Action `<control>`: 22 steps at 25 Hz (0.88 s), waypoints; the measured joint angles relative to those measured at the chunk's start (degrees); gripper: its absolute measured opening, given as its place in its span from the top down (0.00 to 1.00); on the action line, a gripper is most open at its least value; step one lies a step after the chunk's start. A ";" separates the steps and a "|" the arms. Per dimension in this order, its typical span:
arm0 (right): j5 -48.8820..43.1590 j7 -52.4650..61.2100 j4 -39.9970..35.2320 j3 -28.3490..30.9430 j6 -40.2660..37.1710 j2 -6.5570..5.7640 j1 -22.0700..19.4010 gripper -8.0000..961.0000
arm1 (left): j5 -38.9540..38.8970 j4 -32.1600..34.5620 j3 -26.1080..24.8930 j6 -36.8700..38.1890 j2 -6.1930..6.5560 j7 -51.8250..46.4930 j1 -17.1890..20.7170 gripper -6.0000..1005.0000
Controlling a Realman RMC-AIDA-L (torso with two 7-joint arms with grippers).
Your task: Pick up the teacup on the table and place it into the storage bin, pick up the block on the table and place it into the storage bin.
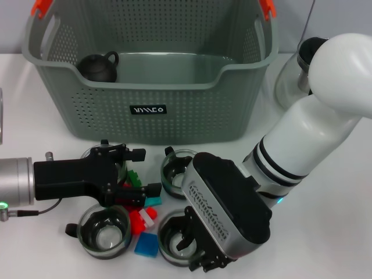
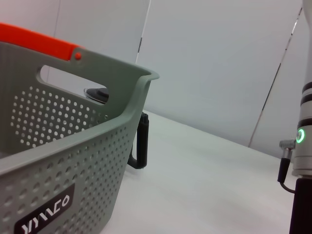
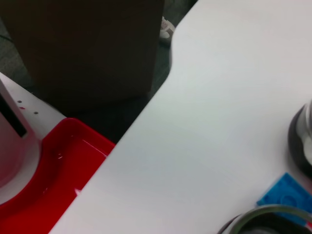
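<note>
From my head camera, the storage bin (image 1: pixel 154 87) stands at the back of the table (image 1: pixel 337 221) and serves as my landmark. Inside it, in its left rear corner, sits a dark teapot (image 1: pixel 100 65). In front of the bin lie four glass teacups: one just before its front wall (image 1: pixel 177 168), one left of that behind the left gripper (image 1: pixel 131 174), and two nearer me (image 1: pixel 104 231) (image 1: pixel 177 235). Among them are scattered blocks in red (image 1: pixel 138 220), green (image 1: pixel 135 176) and blue (image 1: pixel 146 245). My left gripper hovers over the blocks, fingers parted; my right gripper (image 1: pixel 200 258) hangs at the nearest cup. A glass jar (image 1: pixel 293 75) stands right of the bin.
</note>
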 joint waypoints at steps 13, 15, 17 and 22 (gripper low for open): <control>0.24 2.15 -0.93 -0.60 0.85 -0.33 -0.71 0.91 | 0.09 0.00 0.00 -0.49 0.00 0.12 0.45 0.08; 0.08 2.77 -2.16 -0.57 0.81 -0.44 -1.46 0.93 | 0.07 0.00 0.00 -0.42 0.00 0.12 0.48 0.08; 0.01 3.66 -3.35 -0.43 0.77 -0.57 -2.22 0.93 | 0.04 0.00 0.00 -0.30 0.00 0.12 0.55 0.08; -0.23 5.25 -5.39 1.52 0.21 -1.08 -4.71 0.93 | -0.02 0.02 0.00 0.06 0.00 0.12 0.69 0.09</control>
